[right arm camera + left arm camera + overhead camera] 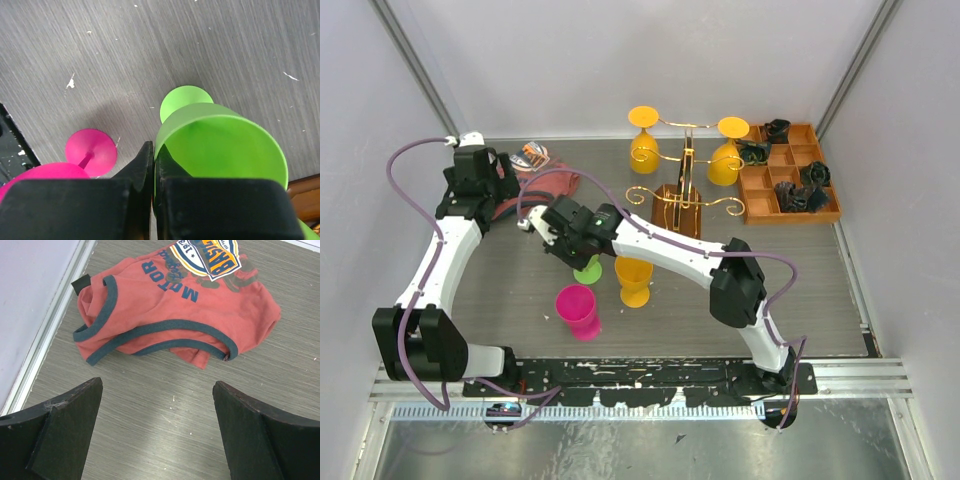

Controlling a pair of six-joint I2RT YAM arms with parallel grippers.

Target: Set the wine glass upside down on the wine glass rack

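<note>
- The green glass (220,145) is upright with its foot on or just above the table (520,290), beside the pink glass (578,310) and the yellow glass (633,280), apart from the rack (685,195).
- The right gripper (154,157) is clamped on its rim wall.
- The left gripper (156,390) hangs spread and empty near a shirt (175,305).
- The green glass looks like light, stiff, smooth plastic. A rim pinch may slip when it is inverted, so the stem seems the safer hold.

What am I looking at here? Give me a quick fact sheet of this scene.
right gripper: shut on rim of green wine glass
left gripper: open, above table near red shirt
wine glass rack: two yellow wine glasses hanging upside down
standing on table: pink wine glass, orange-yellow wine glass
compartment tray: dark items inside
</note>
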